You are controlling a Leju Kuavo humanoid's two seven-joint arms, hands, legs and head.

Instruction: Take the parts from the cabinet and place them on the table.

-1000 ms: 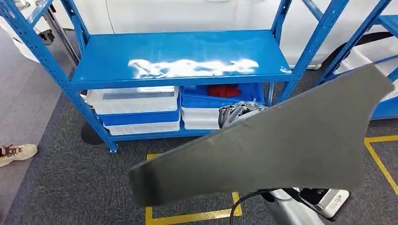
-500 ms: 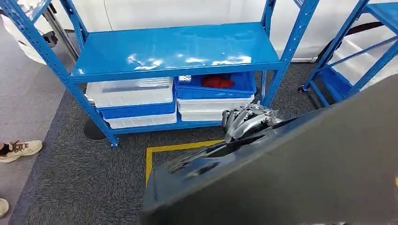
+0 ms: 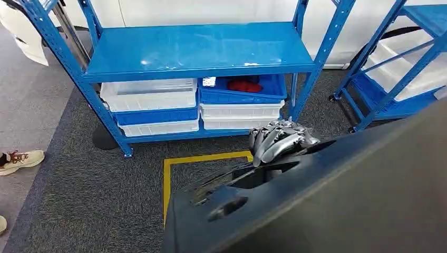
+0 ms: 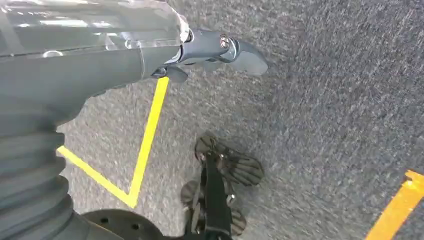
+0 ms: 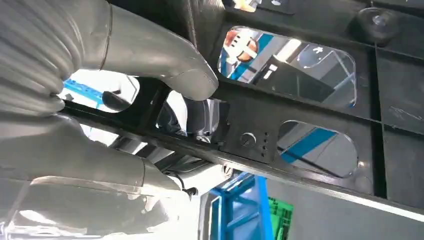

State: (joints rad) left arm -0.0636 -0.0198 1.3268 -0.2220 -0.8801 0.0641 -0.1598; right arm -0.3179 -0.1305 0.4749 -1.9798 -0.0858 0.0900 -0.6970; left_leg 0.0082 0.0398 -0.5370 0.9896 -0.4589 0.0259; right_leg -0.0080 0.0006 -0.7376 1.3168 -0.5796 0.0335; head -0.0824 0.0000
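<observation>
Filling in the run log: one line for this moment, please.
right hand: grips black panel | left hand: open, hanging over carpet | blue rack ahead

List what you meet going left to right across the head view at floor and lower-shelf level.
Beige shoe → stacked white and blue bins → blue bin holding something red → right hand gripping the big dark part → second blue rack.
</observation>
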